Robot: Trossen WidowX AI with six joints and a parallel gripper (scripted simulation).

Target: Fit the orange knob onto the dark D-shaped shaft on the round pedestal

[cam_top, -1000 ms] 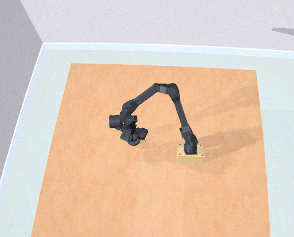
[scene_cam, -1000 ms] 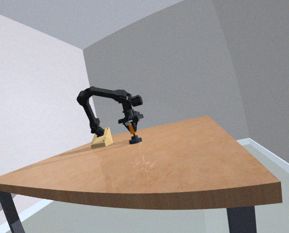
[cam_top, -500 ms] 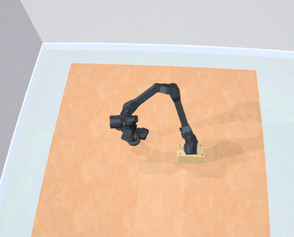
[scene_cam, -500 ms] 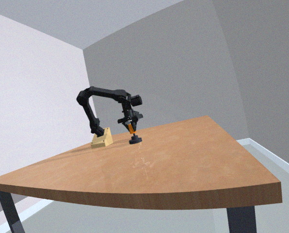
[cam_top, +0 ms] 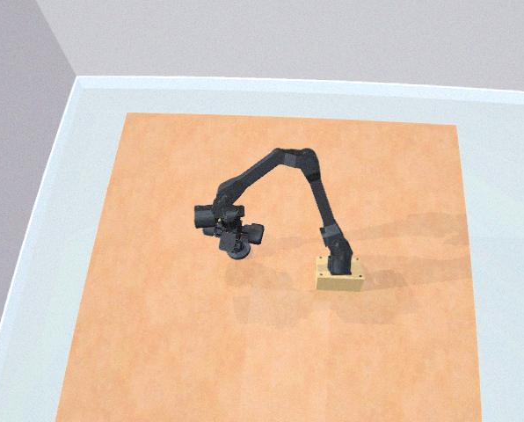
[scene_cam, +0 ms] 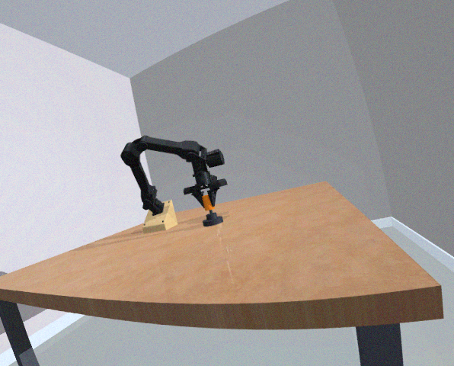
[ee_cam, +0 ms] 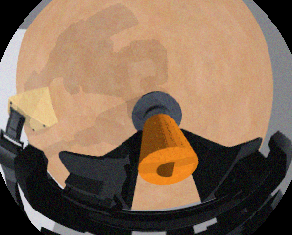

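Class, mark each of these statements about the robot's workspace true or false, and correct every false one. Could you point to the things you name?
1. The pincer (scene_cam: 208,200) (ee_cam: 161,133) is shut on the orange knob (scene_cam: 207,203) (ee_cam: 161,142). True.
2. The knob is pushed all the way down onto the round pedestal (cam_top: 238,252) (scene_cam: 212,221) (ee_cam: 172,109). False: part of the dark shaft (scene_cam: 210,213) shows between them.
3. The arm's mounting block (cam_top: 339,283) (scene_cam: 158,225) (ee_cam: 38,110) is pale yellow. True.
4. The pedestal is bright green. False: it is dark grey-blue.
5. The knob's upper end is solid, with no opening. False: the wrist view shows a hole there.
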